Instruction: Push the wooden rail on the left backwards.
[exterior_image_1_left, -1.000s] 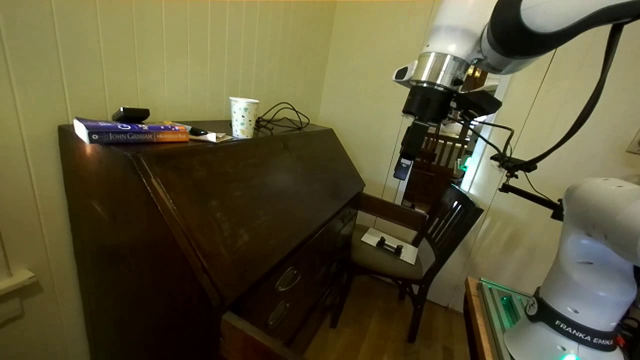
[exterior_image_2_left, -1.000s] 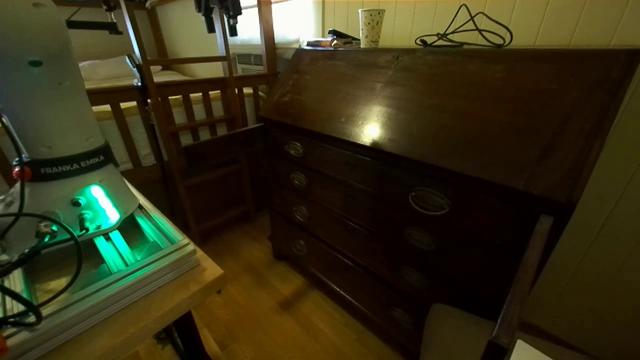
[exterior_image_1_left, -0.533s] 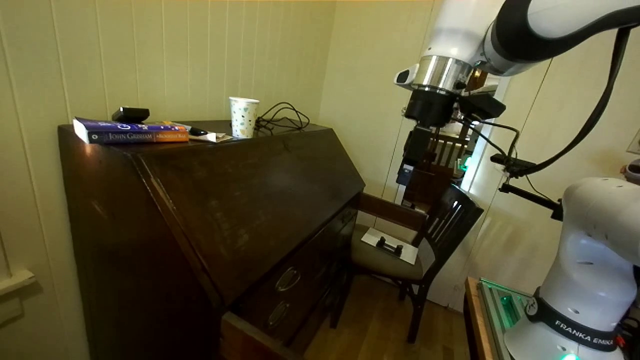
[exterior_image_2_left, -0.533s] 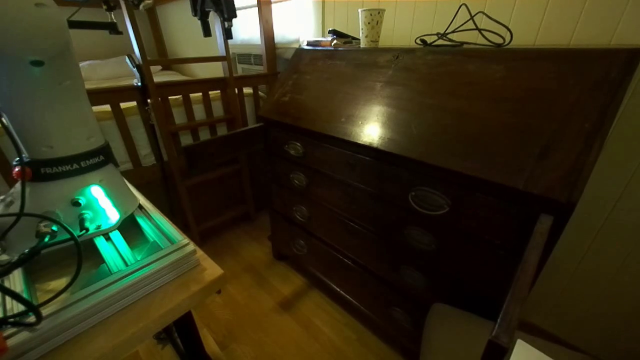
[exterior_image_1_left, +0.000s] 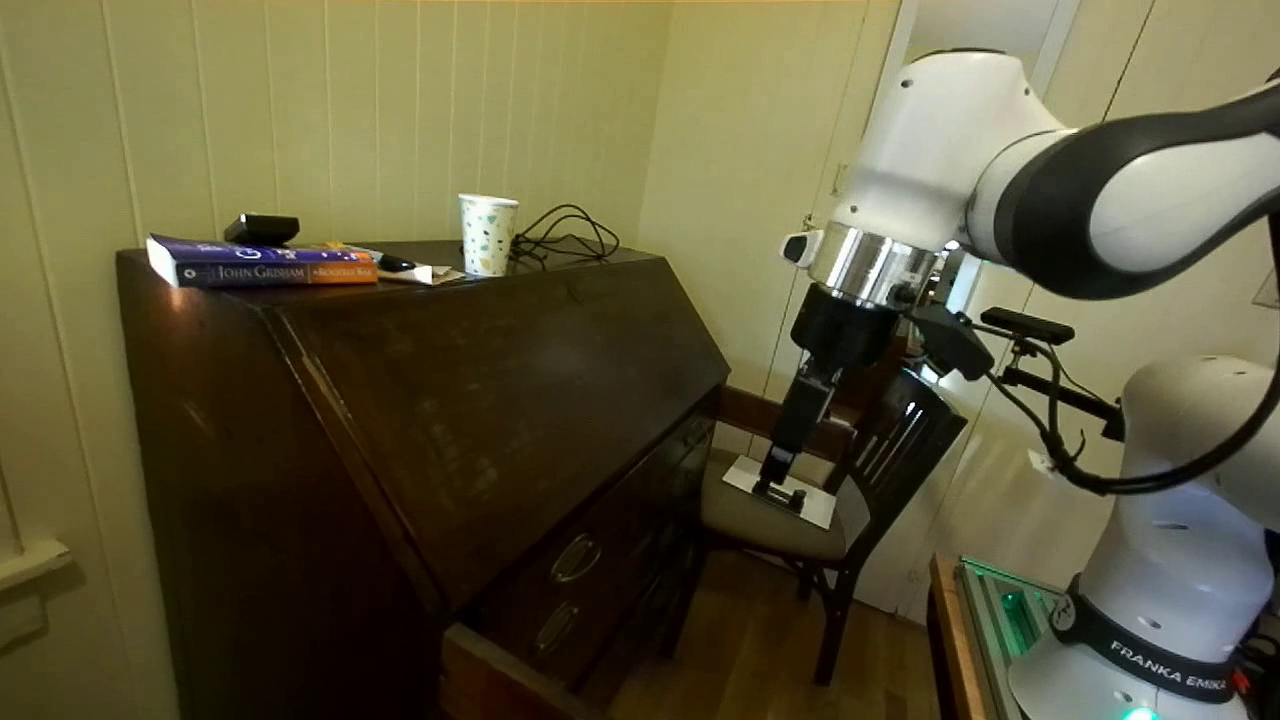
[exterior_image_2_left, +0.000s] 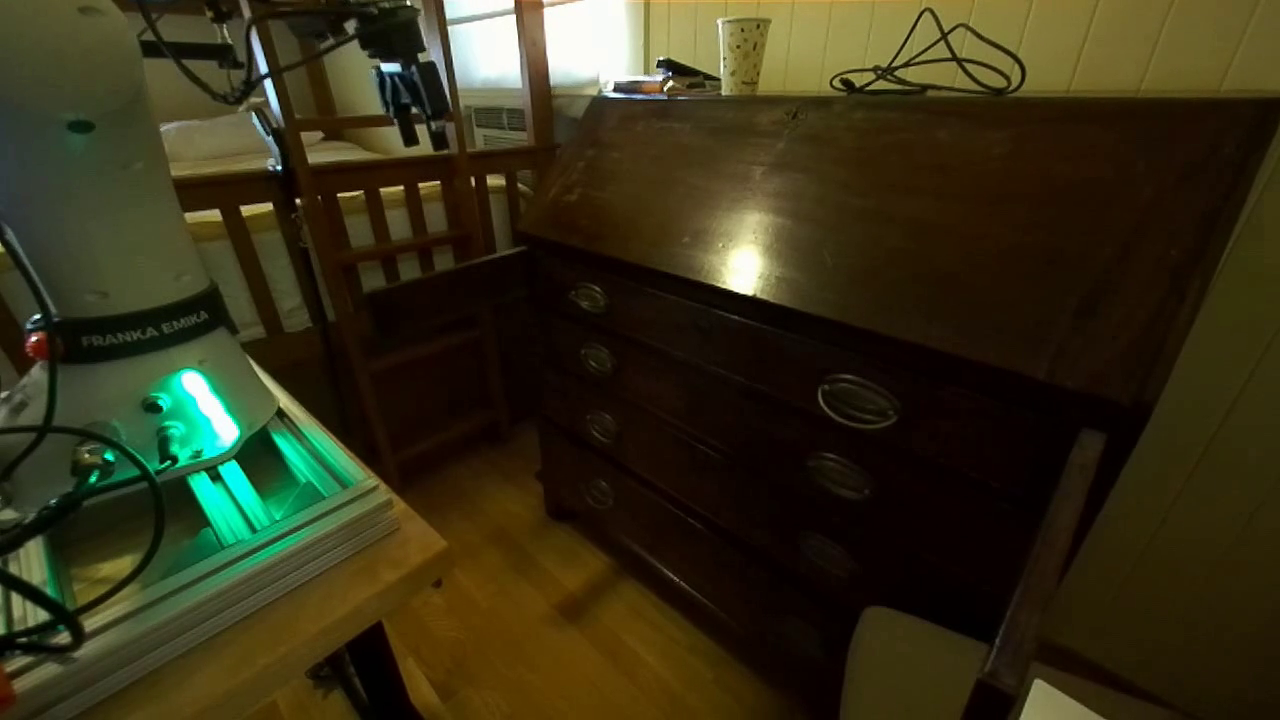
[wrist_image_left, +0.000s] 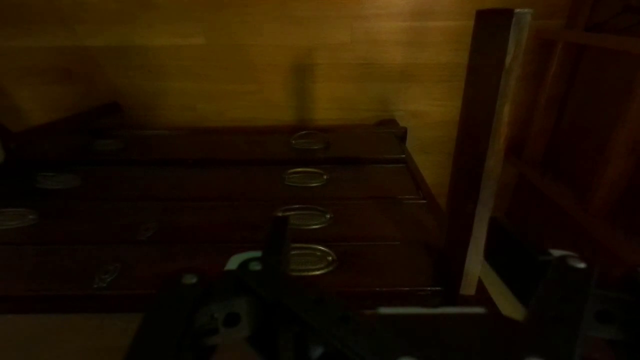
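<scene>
The claw (exterior_image_2_left: 424, 142) is now clearly lower than half a second ago, as both exterior views show, while the wooden rail (exterior_image_1_left: 500, 682) stays in the same place. The rail sticks out from the front of the desk (exterior_image_1_left: 540, 400), at the left end when one faces it; in the wrist view it appears on the right side. The claw stands wide, I see nothing held in it, and it is apart from the rail. For the task this means, in my judgement, that the approach advances but the push is not yet begun: probably the claw must come down more, reach the free end of the rail, and then press it toward the desk. About writing: the thick book (exterior_image_1_left: 275, 270) on the desk shows the name JOHN GRISHAM on its spine, but the title after it is too small to read with certainty. On the black band (exterior_image_2_left: 145, 328) of the robot base (exterior_image_2_left: 115, 390), FRANKA EMIKA can be read in both exterior views. The paper cup (exterior_image_1_left: 488, 236) has coloured spots, and I find no word on it.
</scene>
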